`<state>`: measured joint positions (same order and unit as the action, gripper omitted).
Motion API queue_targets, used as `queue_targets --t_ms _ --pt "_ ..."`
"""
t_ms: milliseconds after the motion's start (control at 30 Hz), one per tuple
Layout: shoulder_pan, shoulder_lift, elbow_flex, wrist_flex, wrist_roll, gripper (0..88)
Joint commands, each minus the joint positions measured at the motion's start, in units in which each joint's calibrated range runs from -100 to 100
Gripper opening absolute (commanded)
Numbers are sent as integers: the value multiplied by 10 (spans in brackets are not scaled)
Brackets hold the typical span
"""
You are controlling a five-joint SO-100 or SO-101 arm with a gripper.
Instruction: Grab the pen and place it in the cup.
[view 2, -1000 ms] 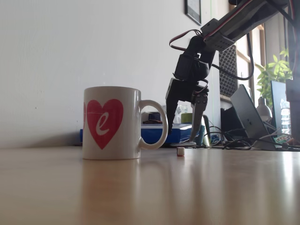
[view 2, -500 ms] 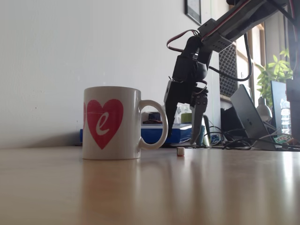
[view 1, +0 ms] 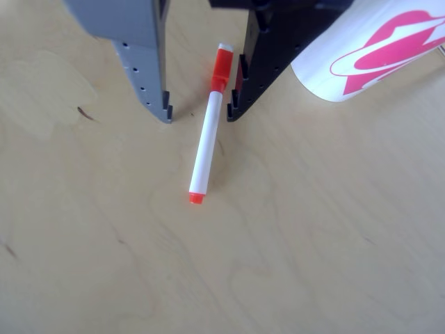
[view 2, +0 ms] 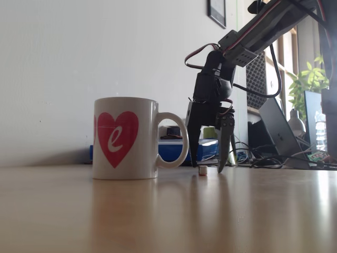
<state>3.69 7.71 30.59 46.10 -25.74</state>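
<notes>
The pen [view 1: 208, 135] lies flat on the pale wooden table, orange-red cap toward the top of the other view; in the fixed view its end [view 2: 202, 170] shows as a small stub. My gripper [view 1: 201, 114] is open, its grey finger to the left and its black finger [view 1: 245, 97] to the right of the pen's capped end, fingertips close to the table. In the fixed view the gripper [view 2: 207, 169] hangs slightly tilted over the pen, right of the cup's handle. The cup [view 2: 125, 138], a white mug with a pink-red heart, stands upright; its side [view 1: 375, 52] shows at the upper right.
The wooden table [view 2: 168, 211] stretches wide in front of the mug. Behind it sit a blue box [view 2: 174, 152], a laptop [view 2: 278, 132], cables and a plant [view 2: 308, 79]. A white wall fills the left background.
The arm has come down and shifted slightly left: the open fingers, earlier above the table, now reach down to either side of the pen. Mug and pen have not moved.
</notes>
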Motion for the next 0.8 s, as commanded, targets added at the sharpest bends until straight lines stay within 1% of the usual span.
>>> queue_targets --t_ms 0,300,567,767 --pt "-2 -1 -20 1 3 209" --pt "-4 13 -36 -6 3 208" --pt "-2 73 -117 48 4 208" --pt "3 95 -144 77 4 208"
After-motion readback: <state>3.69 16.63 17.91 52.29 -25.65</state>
